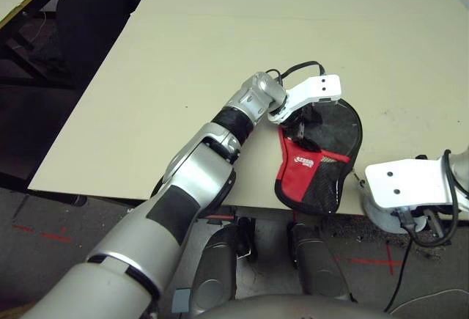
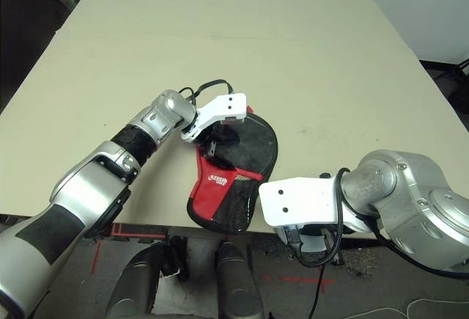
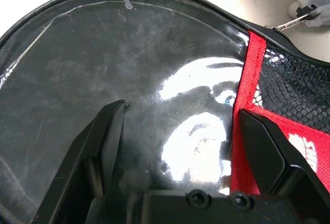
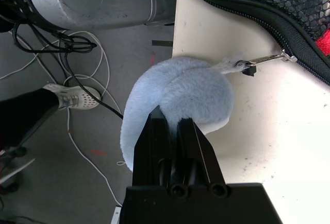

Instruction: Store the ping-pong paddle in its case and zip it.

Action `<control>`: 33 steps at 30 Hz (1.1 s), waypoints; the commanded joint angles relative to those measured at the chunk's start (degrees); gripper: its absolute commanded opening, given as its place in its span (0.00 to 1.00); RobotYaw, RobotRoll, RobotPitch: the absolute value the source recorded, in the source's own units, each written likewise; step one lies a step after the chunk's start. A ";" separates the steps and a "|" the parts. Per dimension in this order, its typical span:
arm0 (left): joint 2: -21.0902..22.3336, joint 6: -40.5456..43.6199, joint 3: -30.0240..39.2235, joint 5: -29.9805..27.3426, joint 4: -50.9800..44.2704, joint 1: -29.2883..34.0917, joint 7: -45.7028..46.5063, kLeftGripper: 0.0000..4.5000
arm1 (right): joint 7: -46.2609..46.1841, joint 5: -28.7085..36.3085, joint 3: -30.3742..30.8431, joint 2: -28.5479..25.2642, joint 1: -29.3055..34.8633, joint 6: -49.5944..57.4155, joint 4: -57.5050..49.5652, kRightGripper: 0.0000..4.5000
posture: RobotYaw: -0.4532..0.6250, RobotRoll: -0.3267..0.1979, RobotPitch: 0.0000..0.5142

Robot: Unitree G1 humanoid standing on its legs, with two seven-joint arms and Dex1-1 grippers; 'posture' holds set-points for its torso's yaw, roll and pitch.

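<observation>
Two claws are at work near the front edge of the pale desk (image 1: pixel 220 33). The case (image 1: pixel 322 159) lies flat there, its round clear-plastic end pointing away from the robot and its red mesh panel with the white logo toward the desk edge, where the narrow end slightly overhangs. Through the clear side a dark round face shows, which looks like the ping-pong paddle (image 3: pixel 103 64) lying inside, though its handle cannot be made out.

The left claw (image 3: pixel 178 131) hangs over the round end of the case, angled downward, with its two black fingers (image 3: pixel 105 141) spread wide apart; one finger is over the clear plastic, the other over the seam where the red mesh starts. Whether the fingertips touch the plastic cannot be told.

The right claw (image 4: pixel 172 126) points down just beside the case's narrow end, at the very edge of the desk. Its fingers are pressed together on a fluffy pale blue-grey pompom (image 4: pixel 180 100), which half overhangs the edge. A short metal link (image 4: pixel 265 58) joins the pompom to the black zipper rim (image 4: pixel 258 13) of the case.

On the floor below, white cables (image 4: pixel 82 80) and a person's shoe (image 4: pixel 69 96) are visible.
</observation>
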 commanded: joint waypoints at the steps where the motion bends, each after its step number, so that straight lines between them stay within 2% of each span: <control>1: 1.97 2.49 -1.35 3.42 4.33 2.00 3.99 1.00 | 6.43 3.14 2.25 -0.84 2.94 -0.99 -3.02 0.00 | 0.18 0.62 0.47; 11: 1.61 2.69 -0.62 3.36 4.44 2.14 4.37 1.00 | 8.29 4.42 -0.35 -1.12 9.99 -8.17 -4.91 0.00 | 0.18 0.62 0.48; 16: 1.31 2.59 -0.36 3.27 4.24 2.36 4.57 1.00 | 6.49 5.78 -2.58 0.61 10.96 -6.90 -4.67 0.00 | 0.18 0.62 0.48; 21: 1.84 2.50 0.73 1.79 -0.32 2.55 2.68 1.00 | 2.12 7.39 -1.23 10.06 3.19 3.04 -2.61 0.35 | 0.18 0.62 0.47; 23: 4.25 6.56 2.61 -1.12 -8.49 3.64 -1.00 1.00 | -2.39 9.72 -1.64 17.37 -2.02 11.84 0.29 0.50 | 0.18 0.62 0.47; 27: 8.87 21.12 8.25 -8.16 -25.46 6.73 -2.97 1.00 | 1.77 17.31 -17.02 12.58 -7.62 15.06 16.20 0.77 | 0.19 0.62 0.45; 30: 11.96 29.42 12.11 -11.89 -34.26 8.93 -0.53 1.00 | -1.28 18.80 -21.66 12.54 -11.64 17.73 24.37 0.98 | 0.20 0.62 0.44; 33: 15.13 33.43 16.70 -14.08 -39.37 11.15 4.95 1.00 | -6.08 16.24 -25.19 12.37 -13.32 15.65 33.15 0.99 | 0.22 0.62 0.43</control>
